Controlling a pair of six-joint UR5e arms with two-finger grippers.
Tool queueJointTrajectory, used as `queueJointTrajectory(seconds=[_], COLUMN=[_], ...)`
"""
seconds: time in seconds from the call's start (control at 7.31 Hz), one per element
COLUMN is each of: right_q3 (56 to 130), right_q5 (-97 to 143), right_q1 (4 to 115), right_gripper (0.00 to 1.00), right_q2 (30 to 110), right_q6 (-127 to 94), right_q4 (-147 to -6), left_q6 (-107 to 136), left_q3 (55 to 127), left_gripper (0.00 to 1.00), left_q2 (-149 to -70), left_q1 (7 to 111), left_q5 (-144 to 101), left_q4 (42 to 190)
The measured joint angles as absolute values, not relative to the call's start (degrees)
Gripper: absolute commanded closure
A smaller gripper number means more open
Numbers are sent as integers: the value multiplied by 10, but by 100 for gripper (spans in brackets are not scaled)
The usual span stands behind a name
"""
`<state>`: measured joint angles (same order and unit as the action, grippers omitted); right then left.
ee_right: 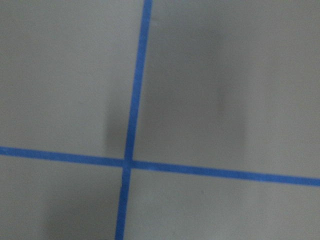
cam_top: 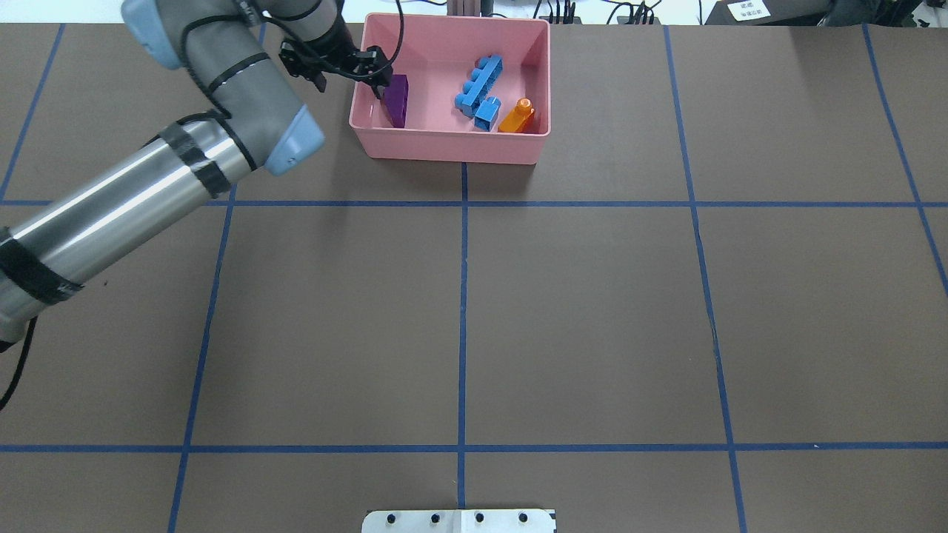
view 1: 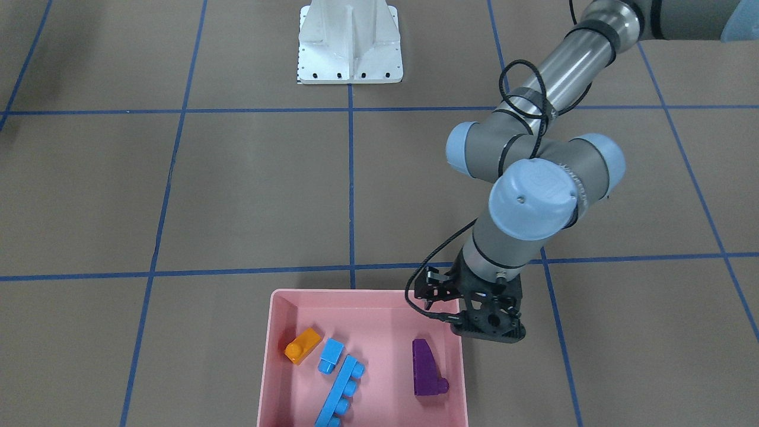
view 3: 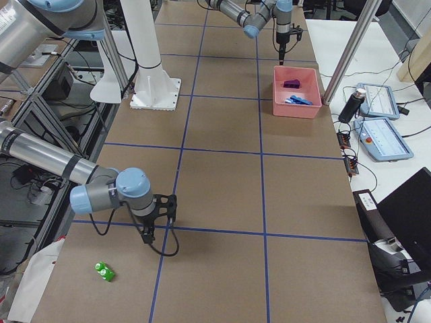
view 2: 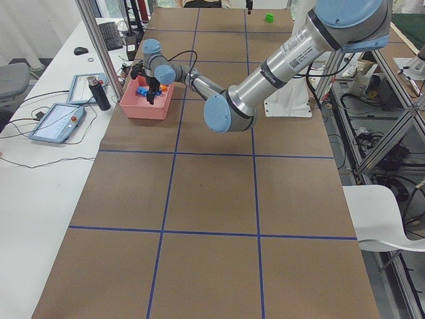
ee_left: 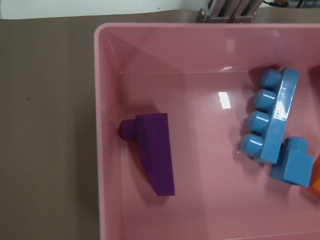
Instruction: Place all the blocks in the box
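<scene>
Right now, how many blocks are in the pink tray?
4: purple wedge near one wall, long blue brick in the middle, small blue brick beside it, orange brick next over. The green brick lies outside on the table.

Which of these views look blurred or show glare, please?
Right wrist view: soft throughout, the blue tape lines fuzzy-edged. Left wrist view: sharp, with a white glare patch on the box floor beside the long blue brick. Overhead view: bright streak along the left arm's metal tube.
</scene>
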<state>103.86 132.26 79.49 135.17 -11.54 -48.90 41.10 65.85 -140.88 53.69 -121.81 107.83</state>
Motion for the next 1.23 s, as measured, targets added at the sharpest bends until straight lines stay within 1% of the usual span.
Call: queueJointTrajectory(seconds=[0.27,0.41,0.68,0.96,1.1,1.23], right_q3=[962,928,859,827,819,811], right_q5=[1346,1344,1323,1310,1307,1306], right_q1=[856,880,903,906,906,906], right_gripper=[1,1,1,3,8,21], right_q2=[1396,1410,1408,1384,1373,1364], right_q6=[-116,-117,-117,-116,-116,-115], right_q4=[-415,-391,-363,-355,-356,-356], left_q6=[353,344,339,339,339,339], left_q3=[721,746,771,779,781,782], left_gripper=[0,0,0,0,0,0], left_q2=[-1335,-1310,-1287,-1283,-1283,-1283], left_q1=[576,585,590,589,589,588], left_q5=[-1266,-1275,-1279,-1279,-1279,-1279], left_q4=[1077,1077,1078,1077,1077,1077])
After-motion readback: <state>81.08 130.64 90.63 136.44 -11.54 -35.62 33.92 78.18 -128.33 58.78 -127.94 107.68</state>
